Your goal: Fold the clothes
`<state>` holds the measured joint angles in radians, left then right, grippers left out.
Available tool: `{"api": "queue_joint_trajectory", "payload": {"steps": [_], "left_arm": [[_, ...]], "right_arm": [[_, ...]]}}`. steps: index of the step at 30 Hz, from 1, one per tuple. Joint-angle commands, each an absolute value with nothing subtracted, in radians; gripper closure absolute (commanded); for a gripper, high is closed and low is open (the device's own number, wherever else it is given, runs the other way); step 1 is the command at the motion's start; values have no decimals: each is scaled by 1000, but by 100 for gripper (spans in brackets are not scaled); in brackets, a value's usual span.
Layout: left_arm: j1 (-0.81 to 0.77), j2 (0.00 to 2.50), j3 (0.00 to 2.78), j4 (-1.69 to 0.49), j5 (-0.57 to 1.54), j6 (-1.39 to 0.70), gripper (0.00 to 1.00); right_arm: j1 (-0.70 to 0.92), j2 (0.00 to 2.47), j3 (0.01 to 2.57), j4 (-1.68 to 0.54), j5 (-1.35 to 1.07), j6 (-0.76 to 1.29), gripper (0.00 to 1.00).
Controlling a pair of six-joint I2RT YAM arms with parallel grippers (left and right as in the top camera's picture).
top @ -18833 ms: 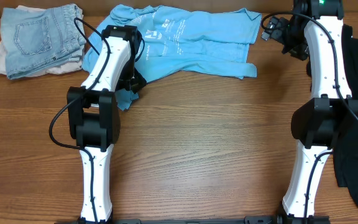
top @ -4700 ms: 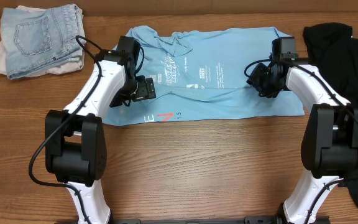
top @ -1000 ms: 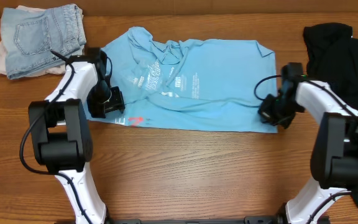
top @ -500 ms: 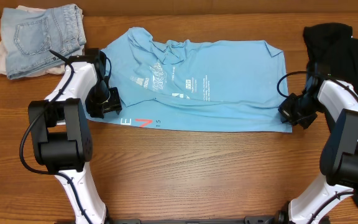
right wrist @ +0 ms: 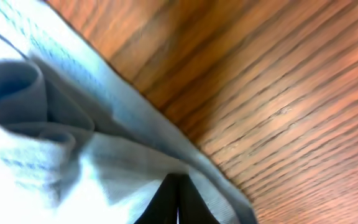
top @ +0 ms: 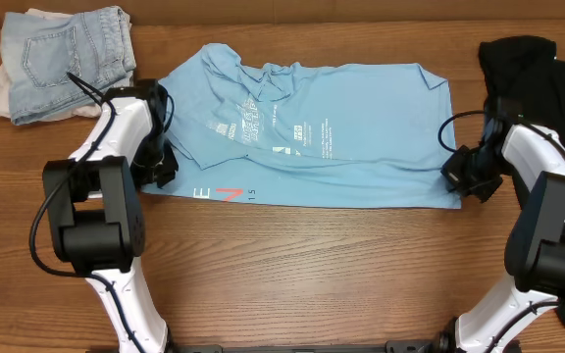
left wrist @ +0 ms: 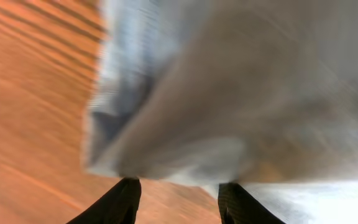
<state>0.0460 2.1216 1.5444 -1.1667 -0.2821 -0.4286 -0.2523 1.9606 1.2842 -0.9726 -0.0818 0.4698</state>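
Blue T-shirt (top: 341,147), just one we count, plus one black shirt (top: 538,78); right pincer (right wrist: 178,180) clenches the T-shirt's corner, left pincer (left wrist: 179,186) gapes beside it.

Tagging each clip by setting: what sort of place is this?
Probably an indoor test bench set up for folding laundry: a wooden table, a blue T-shirt spread flat on it, and folded jeans set aside in a corner.

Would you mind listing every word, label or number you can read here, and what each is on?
"E": white letter at the near hem of the blue T-shirt, beside a red-orange mark; the small characters after it are unreadable.
White lettering on the T-shirt's chest: too small to read.
Nothing else legible.
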Motion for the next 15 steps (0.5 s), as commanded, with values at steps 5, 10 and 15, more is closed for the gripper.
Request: {"api": "queue_joint_trajectory", "payload": {"steps": [5, 10, 15], "left_arm": [[60, 2047, 1568, -1092, -202, -311, 80], [54, 2048, 1568, -1008, -62, -240, 80], [67, 2062, 1565, -1007, -51, -239, 91]], "right_arm": [[-264, 1979, 1369, -991, -84, 437, 96], [-264, 1979, 1370, -999, -95, 437, 96], [-264, 1979, 1370, -1002, -97, 438, 96]]}}
